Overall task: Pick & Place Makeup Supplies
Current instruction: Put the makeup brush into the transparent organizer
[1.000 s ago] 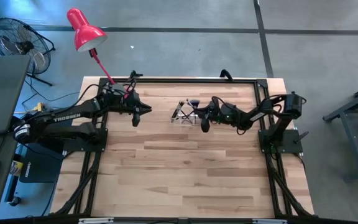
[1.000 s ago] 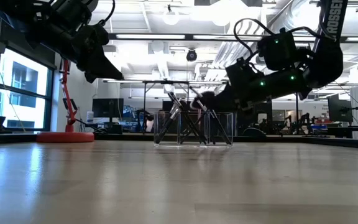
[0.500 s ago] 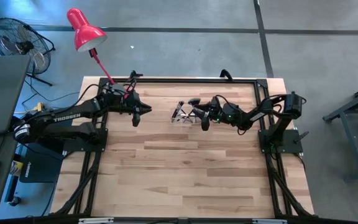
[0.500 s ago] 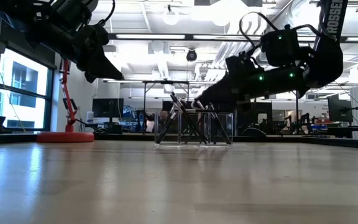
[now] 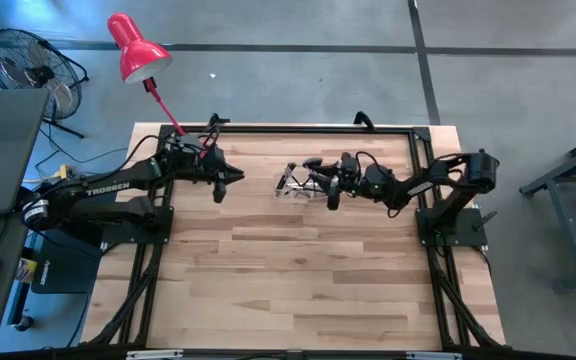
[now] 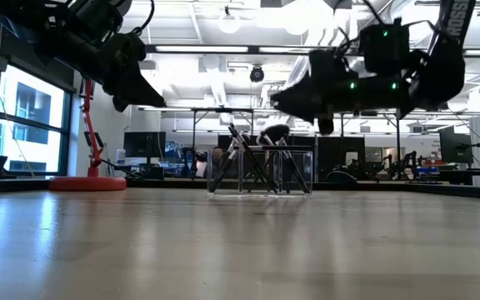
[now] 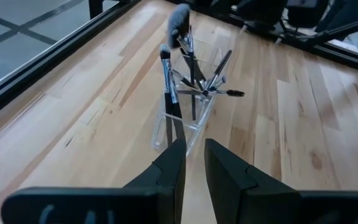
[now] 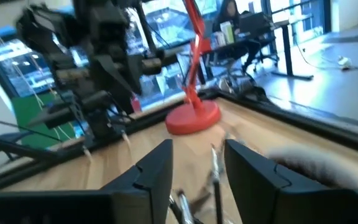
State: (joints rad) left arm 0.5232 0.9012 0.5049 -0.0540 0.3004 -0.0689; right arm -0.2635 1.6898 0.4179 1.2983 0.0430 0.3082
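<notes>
Up near the far edge of the wooden table (image 5: 298, 270), about midway along it, stood the small clear holder (image 7: 185, 118), and the makeup supplies (image 7: 191, 81) were gathered in it: thin dark and silvery-handled brushes and liners leaning crosswise against one another, a fluffy-headed brush (image 7: 179, 17) rising above the rest and a small spoolie-tipped wand (image 7: 229, 93) sticking out sideways. The right gripper (image 5: 332, 190) hovered above the table just beside the holder, on the side toward the right edge, with its arm stretched in from the base at that edge; its two dark fingers (image 8: 157, 171) stood apart with nothing between them, and brush handles showed below the gap in the right wrist view. The left gripper (image 5: 220, 187) hung in the air over the far left part of the table, well apart from the holder and pointing toward it, its fingers (image 7: 173, 165) drawn nearly together with only a narrow gap and empty. A red desk lamp (image 5: 133, 50) stood on the table in its far left corner.
</notes>
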